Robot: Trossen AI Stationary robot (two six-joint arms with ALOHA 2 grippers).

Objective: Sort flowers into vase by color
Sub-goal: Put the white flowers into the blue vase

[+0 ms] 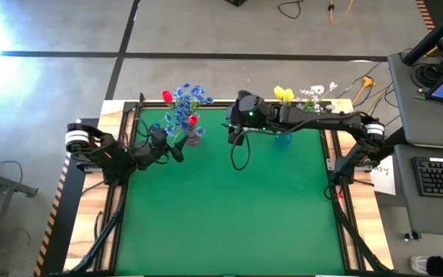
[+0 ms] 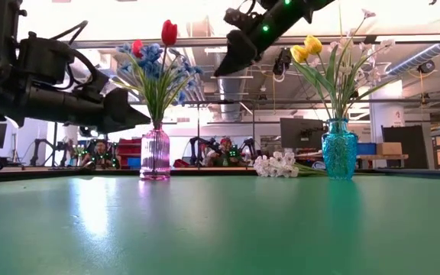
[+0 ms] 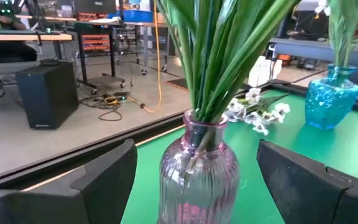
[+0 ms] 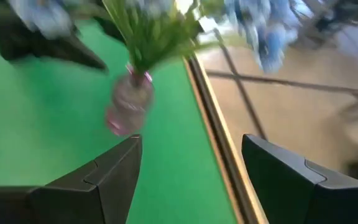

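Both claws stand wide apart and hold nothing. Left claw (image 1: 177,150) hovers just beside the ribbed, translucent pink glass vase (image 3: 199,171), its two flat dark fingers (image 3: 107,177) flanking the vase without touching it. Out of that narrow neck rises a thick bundle of smooth green stems carrying frilly blue flower clusters (image 2: 153,61) and two red tulips (image 2: 169,32); the second red head sits lower among the blue.

Right claw (image 2: 231,63) hangs in the air above the green table (image 1: 229,208), between the two vases, released and clear of everything.

Beyond it stands one textured, bulbous turquoise glass vase (image 2: 340,149), holding yellow tulips (image 2: 307,48) and thin sprays of small white blossoms (image 2: 373,46); I cannot count them surely. One loose spray of white blossoms (image 2: 277,165) lies flat on the table, just beside the turquoise vase, on the side towards the pink one.
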